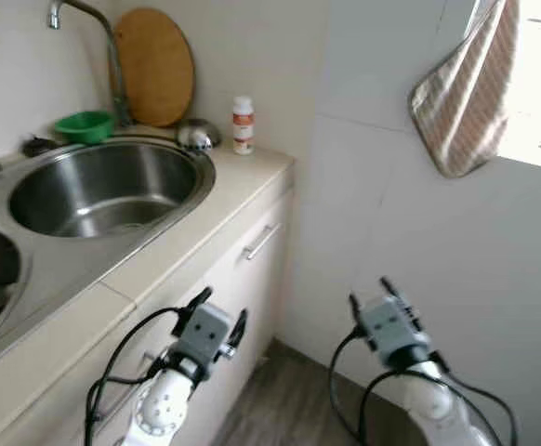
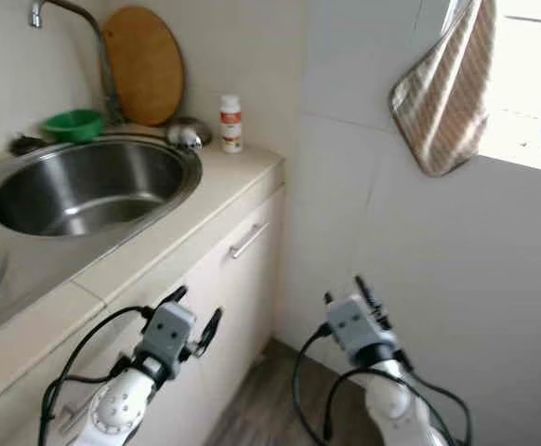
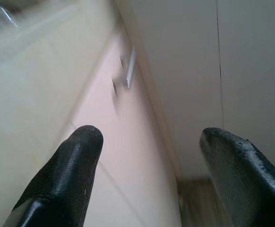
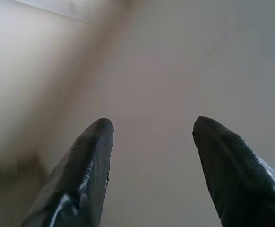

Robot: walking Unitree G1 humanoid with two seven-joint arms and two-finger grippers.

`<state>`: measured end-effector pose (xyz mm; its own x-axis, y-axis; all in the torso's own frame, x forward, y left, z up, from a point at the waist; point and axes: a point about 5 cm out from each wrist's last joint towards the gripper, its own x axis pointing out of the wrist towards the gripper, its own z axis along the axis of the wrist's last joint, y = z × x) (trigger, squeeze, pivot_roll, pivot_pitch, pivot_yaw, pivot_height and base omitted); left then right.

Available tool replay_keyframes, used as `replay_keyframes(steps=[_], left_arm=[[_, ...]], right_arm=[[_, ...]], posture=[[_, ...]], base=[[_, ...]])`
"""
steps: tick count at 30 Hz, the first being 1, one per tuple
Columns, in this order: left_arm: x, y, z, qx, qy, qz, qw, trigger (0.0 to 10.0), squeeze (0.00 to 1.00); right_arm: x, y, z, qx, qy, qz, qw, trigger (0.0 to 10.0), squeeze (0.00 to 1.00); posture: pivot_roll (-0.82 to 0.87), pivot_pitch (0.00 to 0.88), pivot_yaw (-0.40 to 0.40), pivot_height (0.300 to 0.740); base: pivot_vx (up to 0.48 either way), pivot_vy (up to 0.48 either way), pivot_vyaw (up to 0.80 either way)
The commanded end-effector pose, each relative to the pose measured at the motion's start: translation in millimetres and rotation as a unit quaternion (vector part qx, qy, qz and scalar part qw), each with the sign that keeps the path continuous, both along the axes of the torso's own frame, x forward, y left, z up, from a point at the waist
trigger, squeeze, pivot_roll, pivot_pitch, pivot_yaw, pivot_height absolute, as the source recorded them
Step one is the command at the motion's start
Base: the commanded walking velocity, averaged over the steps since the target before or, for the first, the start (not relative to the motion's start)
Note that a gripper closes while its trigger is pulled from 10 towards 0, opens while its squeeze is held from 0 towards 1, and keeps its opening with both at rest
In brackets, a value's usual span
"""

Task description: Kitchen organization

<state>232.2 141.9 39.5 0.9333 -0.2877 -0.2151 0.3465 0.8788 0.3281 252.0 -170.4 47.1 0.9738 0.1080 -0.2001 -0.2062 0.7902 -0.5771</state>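
Nearest the camera, left gripper (image 1: 218,319) hangs beside the cream cabinet door (image 1: 243,279), jaws wide, holding nothing. Right gripper (image 1: 370,294) faces the white tiled wall (image 1: 456,269), jaws wide, empty. Beyond, on the beige surface (image 1: 205,218): round stainless steel sink (image 1: 103,186). Behind it stand a green plastic bowl (image 1: 85,125), round wooden cutting board (image 1: 154,65), small shiny metal bowl (image 1: 199,135), white orange-labelled bottle (image 1: 243,124). Striped beige cloth (image 1: 466,88) hangs by the window.
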Motion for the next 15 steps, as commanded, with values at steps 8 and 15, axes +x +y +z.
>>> replay_keyframes(steps=[8, 15], left_arm=[[6.3, -8.9, -15.7, 0.009, 0.067, -0.019, 0.998, 10.0, 0.00], [7.5, -11.5, -18.4, 0.015, 0.076, -0.035, 0.996, 10.0, 0.00]], right_arm=[[-2.1, -4.5, -20.5, -0.052, 0.071, -0.002, 0.996, 10.0, 0.00], [-1.1, -3.7, -21.5, -0.054, 0.076, -0.005, 0.996, 10.0, 0.00]], posture=[[-0.01, 0.000, -0.040, 0.740], [-0.02, 0.000, -0.039, 0.740]], base=[[0.000, 0.000, -0.72], [0.000, 0.000, -0.74]])
